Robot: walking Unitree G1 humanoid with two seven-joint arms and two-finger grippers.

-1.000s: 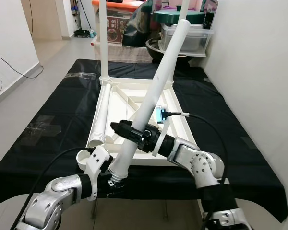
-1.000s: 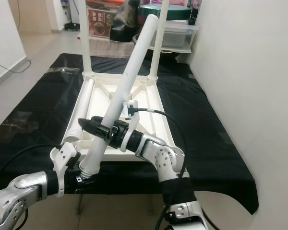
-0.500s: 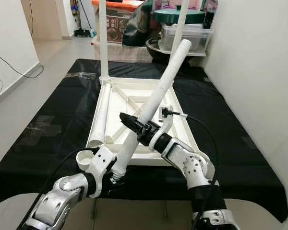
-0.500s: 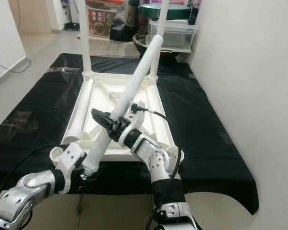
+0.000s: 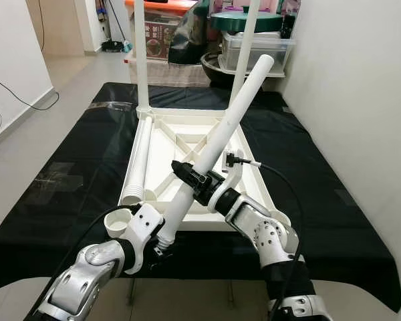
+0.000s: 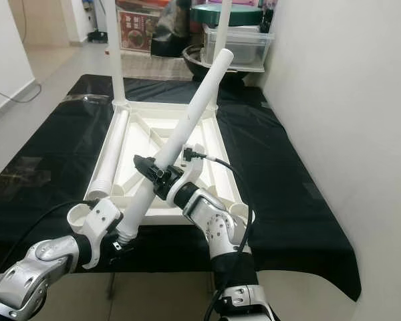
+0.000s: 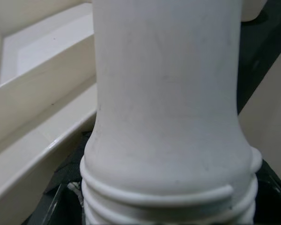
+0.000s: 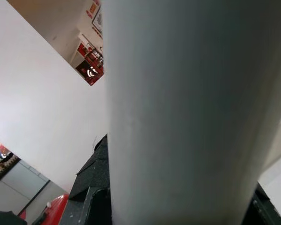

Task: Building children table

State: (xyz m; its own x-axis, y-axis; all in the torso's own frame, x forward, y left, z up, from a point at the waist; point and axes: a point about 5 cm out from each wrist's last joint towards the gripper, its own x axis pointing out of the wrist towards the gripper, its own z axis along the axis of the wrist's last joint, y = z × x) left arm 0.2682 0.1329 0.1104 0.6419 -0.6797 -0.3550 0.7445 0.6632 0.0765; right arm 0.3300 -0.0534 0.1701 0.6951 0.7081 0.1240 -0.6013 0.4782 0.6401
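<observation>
Black cloth (image 5: 73,160): covers the work surface, with pale floor on the robot's left and a white wall close on its right.
Tabletop (image 5: 250,170): white plastic, lying upside down in the middle of the cloth, ribs facing up.
Upright legs: two white legs stand in the far corners, the far left leg (image 5: 140,53) and the far right leg (image 5: 246,47).
Spare leg (image 5: 138,164): lies flat along the tabletop's left edge, open end toward the robot.
Held leg (image 5: 224,130): a long white tube tilted steeply, top end leaning away and to the right, threaded end down just in front of the tabletop's near edge.
Right gripper (image 5: 182,171): fingers pressed against the held leg about a third of the way up, pinching it.
Left gripper (image 5: 157,249): at the threaded bottom end of the held leg, black fingers either side of the threads, gripping it.
Corner socket (image 5: 118,220): a round white cup at the tabletop's near left corner, beside the left gripper.
Clutter: storage boxes and a dark bag sit beyond the far edge.
</observation>
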